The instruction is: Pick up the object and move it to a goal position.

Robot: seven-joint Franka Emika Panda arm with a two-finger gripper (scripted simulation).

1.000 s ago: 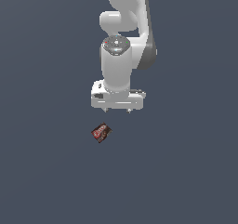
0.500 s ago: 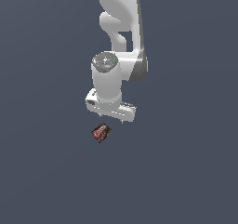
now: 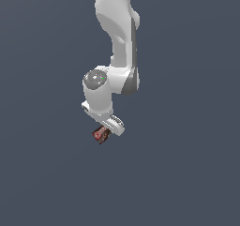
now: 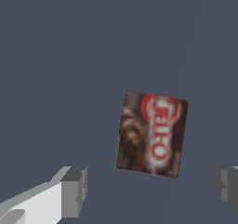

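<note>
Exterior view: white Panda arm (image 3: 117,37) reaches down from the top of the frame, wrist bent, with the gripper (image 3: 107,126) low over the plain dark grey-blue surface (image 3: 187,164). The hand body hides the fingers here.

The box (image 3: 101,134), small and flat, dark red and brown-black, lies on the surface just beneath the gripper, on the side toward the exterior view's left. The gripper's lower edge overlaps part of the box in this view; contact cannot be told from here.

Wrist view: the box (image 4: 151,134) lies flat, label face up, a red ring with pale lettering on 1 half and a brown mottled patch on the other. Its edges sit slightly skewed to the line between the fingers.

2 fingers (image 4: 74,191) show, grey-tipped, spread wide apart, 1 on each side of the box. Neither touches it: bare surface (image 4: 56,56) shows between each fingertip and the box. The box sits ahead of the line joining the fingertips, about midway between the fingers.
</note>
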